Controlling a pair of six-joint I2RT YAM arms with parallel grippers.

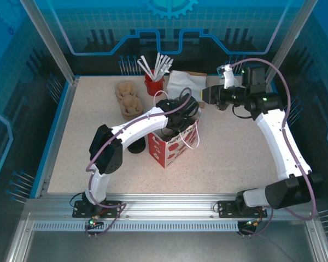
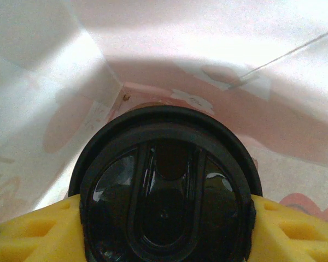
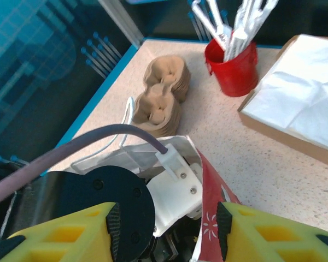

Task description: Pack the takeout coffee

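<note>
**Top external view.** The bag (image 1: 172,148) is seen upright on the surface (image 1: 235,158), near the middle. The left arm (image 1: 136,128) is bent over it, and its end is sunk in the bag's mouth. The right tool (image 1: 205,97) is held just beyond the bag's far right rim, pointed toward it and above it.

**Left wrist view.** The takeout coffee (image 2: 165,191) is seen lid-on, gripped at both sides by the yellow fingers (image 2: 33,232) of the left tool (image 2: 165,232), which is closed on the cup. The bag's pale inner walls are seen all around, so the cup is placed inside the bag. Its long axis is judged to run straight away from the camera, down toward the bag's floor. Whether that floor is touched cannot be told.

**Right wrist view.** The right tool (image 3: 167,234) is seen with its jaws apart and nothing gripped. The bag's red rim stands between them, beside the left arm's black wrist. The cup is thus held by the left tool alone, and the coming move is judged to be a straight descent and release.
</note>
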